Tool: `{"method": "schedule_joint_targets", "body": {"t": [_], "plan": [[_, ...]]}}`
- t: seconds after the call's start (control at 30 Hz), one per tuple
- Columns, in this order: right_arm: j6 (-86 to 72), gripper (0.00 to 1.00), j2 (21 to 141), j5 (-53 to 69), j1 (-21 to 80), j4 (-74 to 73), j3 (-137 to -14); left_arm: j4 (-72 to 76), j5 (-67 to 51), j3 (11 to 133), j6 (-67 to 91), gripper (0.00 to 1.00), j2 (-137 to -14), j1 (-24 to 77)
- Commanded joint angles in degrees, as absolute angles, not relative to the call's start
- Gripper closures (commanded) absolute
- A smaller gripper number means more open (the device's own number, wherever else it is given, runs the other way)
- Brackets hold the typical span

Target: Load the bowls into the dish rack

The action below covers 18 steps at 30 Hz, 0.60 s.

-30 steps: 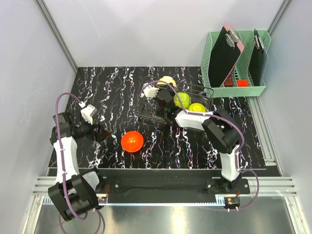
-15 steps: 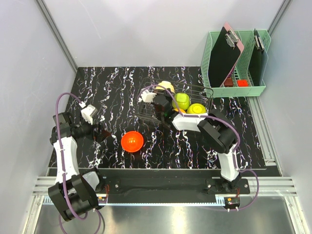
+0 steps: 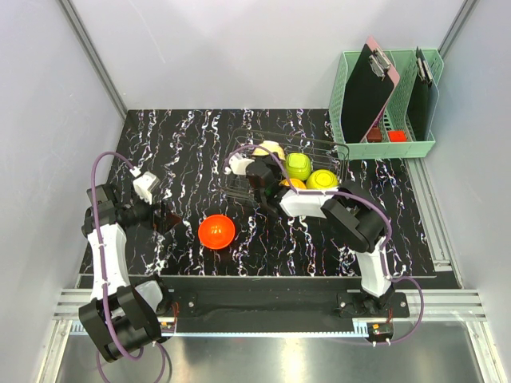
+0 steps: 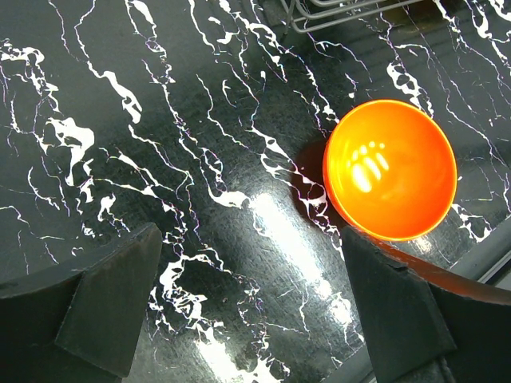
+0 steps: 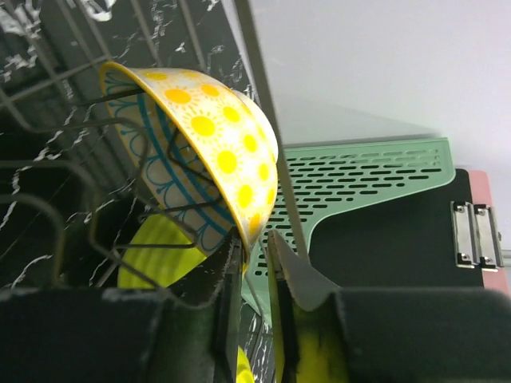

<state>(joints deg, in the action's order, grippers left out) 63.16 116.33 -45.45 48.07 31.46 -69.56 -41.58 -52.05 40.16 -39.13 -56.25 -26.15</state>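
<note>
While four bowls (image 3: 298,165) are sitting in the rack (image 3: 318,148) | right gripper (image 5: 254,239) jaws are standing barely apart round cream bowl (image 5: 200,136) rim, grip cannot tell | red bowl (image 4: 390,169) is waiting on tabletop (image 4: 200,120) | left gripper (image 4: 251,307) is gaping wide, empty

The left arm (image 3: 105,247) and right arm (image 3: 363,227) pair white link shells with black joints and black bases. A purple cable (image 3: 94,179) loops along each. The left gripper (image 4: 249,239) has matte charcoal wedge fingers (image 4: 112,311).
</note>
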Motion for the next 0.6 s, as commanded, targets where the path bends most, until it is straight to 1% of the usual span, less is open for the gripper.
{"method": "schedule_joint_targets", "body": {"t": [0.0,0.03,0.1,0.13,0.23,0.27,0.3,0.4,0.57], "plan": [[59.2,0.73,115.9,-45.7,49.3,28.7,-70.4,-41.2,-53.4,41.7,-40.4,0.01,-56.0,-26.5],[58.9,0.67,116.0,-45.5,49.3,28.4,-70.6,-41.2,-53.4,41.7,-40.4,0.01,-56.1,-26.5],[58.4,0.6,116.3,-45.4,49.3,27.1,-71.1,-41.2,-53.4,41.6,-40.4,0.01,-56.1,-26.5],[58.3,0.54,116.2,-45.4,49.4,26.7,-71.4,-41.2,-53.4,41.6,-40.4,0.01,-56.1,-26.5],[57.6,0.42,116.0,-44.7,49.4,25.0,-72.2,-41.3,-53.5,41.3,-40.3,0.01,-55.8,-26.5],[57.2,0.34,115.9,-44.5,49.4,23.0,-73.1,-41.2,-53.5,41.2,-40.3,0.01,-55.7,-26.5],[57.0,0.3,115.5,-44.2,49.4,22.2,-73.6,-41.3,-53.5,41.0,-40.4,0.01,-55.7,-26.5],[54.9,0.2,114.4,-43.2,49.4,17.6,-76.2,-41.4,-53.7,40.9,-40.3,0.01,-55.2,-26.5],[51.3,0.14,111.6,-40.3,49.4,6.3,-81.6,-42.4,-53.8,41.2,-40.9,0.01,-53.9,-26.5]]}}
